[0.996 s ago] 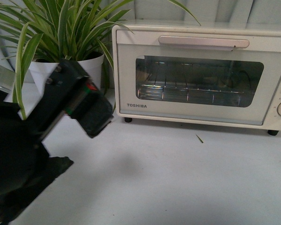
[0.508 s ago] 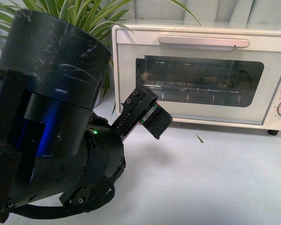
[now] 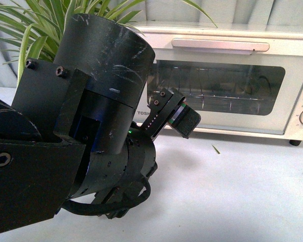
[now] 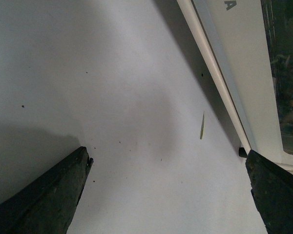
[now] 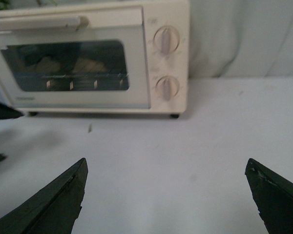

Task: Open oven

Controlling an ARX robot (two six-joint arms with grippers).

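Sitting shut on the table: oven. Its handle running level across upper front, lying above and beyond left gripper, gaping empty, nearer; right gripper gaping too.

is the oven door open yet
No, the oven has its door shut flush against the body, and the left gripper is below the handle, not on it.
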